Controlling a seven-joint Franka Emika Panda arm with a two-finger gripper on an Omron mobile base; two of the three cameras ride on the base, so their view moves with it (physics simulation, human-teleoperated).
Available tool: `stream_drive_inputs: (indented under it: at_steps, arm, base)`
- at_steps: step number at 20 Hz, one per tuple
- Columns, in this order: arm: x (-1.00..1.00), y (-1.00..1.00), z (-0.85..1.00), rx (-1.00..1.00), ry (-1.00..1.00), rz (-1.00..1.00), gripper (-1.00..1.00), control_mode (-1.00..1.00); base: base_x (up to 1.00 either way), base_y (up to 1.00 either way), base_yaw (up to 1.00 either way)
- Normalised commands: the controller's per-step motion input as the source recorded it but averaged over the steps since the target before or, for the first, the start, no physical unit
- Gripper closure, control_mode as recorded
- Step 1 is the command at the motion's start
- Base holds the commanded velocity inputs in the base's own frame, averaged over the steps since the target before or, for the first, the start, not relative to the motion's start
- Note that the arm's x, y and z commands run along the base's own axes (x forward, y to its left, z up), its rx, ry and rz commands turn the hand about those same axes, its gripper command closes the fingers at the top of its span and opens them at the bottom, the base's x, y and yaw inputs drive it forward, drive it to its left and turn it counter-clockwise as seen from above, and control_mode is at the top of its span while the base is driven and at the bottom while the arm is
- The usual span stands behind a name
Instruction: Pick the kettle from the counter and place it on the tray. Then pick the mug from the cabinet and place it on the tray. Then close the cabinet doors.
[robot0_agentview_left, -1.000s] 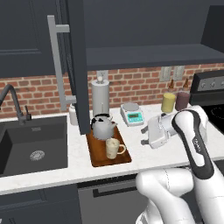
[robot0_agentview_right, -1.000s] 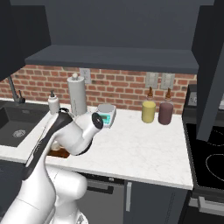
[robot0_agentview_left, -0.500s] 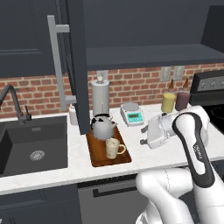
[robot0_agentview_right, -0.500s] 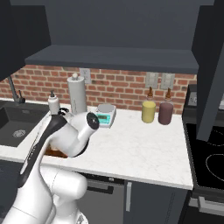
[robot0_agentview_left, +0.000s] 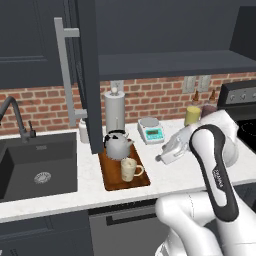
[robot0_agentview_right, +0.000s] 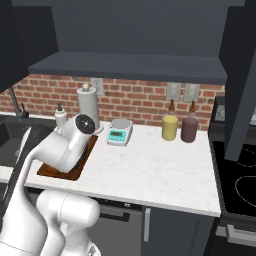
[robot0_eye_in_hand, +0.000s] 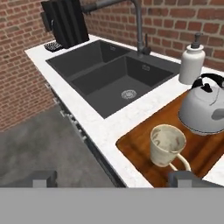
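The kettle (robot0_agentview_left: 117, 145) and the mug (robot0_agentview_left: 128, 169) both stand on the tray (robot0_agentview_left: 111, 180), kettle at the far end, mug at the near end with its handle turned toward the right; the two are close but apart. The tray lies on the counter (robot0_agentview_left: 90, 187) just right of the sink (robot0_agentview_left: 35, 165). Judged from this, the two placing steps are done and only closing the doors is left: one cabinet door (robot0_agentview_left: 86, 75) hangs open above the tray's left edge, its silver bar handle (robot0_agentview_left: 65, 75) facing the sink side, and a second door (robot0_agentview_right: 241, 75) stands open at the right, over the stove (robot0_agentview_right: 237, 182). The cabinet (robot0_agentview_right: 135, 30) between them shows a dark interior with nothing made out on its shelf.

The gripper (robot0_eye_in_hand: 113, 179) hangs near the tray, its two dark fingertips (robot0_eye_in_hand: 43, 178) spread wide with nothing between them, looking across the mug toward the sink.

Count: one kettle, one mug, one tray, two open doors. Around them, one paper-towel roll (robot0_agentview_left: 114, 110) behind the kettle, one soap dispenser (robot0_eye_in_hand: 191, 61) by the sink, one faucet (robot0_eye_in_hand: 131, 17), one small scale (robot0_agentview_right: 119, 132), one yellow canister (robot0_agentview_right: 169, 127) and one maroon canister (robot0_agentview_right: 189, 128) against the brick wall at the right.
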Motion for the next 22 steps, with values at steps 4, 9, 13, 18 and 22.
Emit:
stream_drive_inputs:
  at_steps: [4,9,13,18,22]
  arm:
    - [-0.09,0.14,0.01,-0.05,0.04,-0.04,1.00,-1.00]
    - [0.00,-0.08,0.00,-0.02,0.09,0.00,1.00,-1.00]
    - [-0.05,-0.36,0.00,0.00,0.00,-0.01,1.00,-1.00]
    - [-0.01,-0.42,0.00,0.00,0.01,-0.06,1.00,-1.00]
    - [-0.05,-0.53,0.00,0.04,0.00,-0.07,1.00,-1.00]
  base:
    - [0.00,0.00,0.00]
    - [0.00,0.00,0.00]
    - [0.00,0.00,0.00]
    - [0.00,0.00,0.00]
    - [0.00,0.00,0.00]
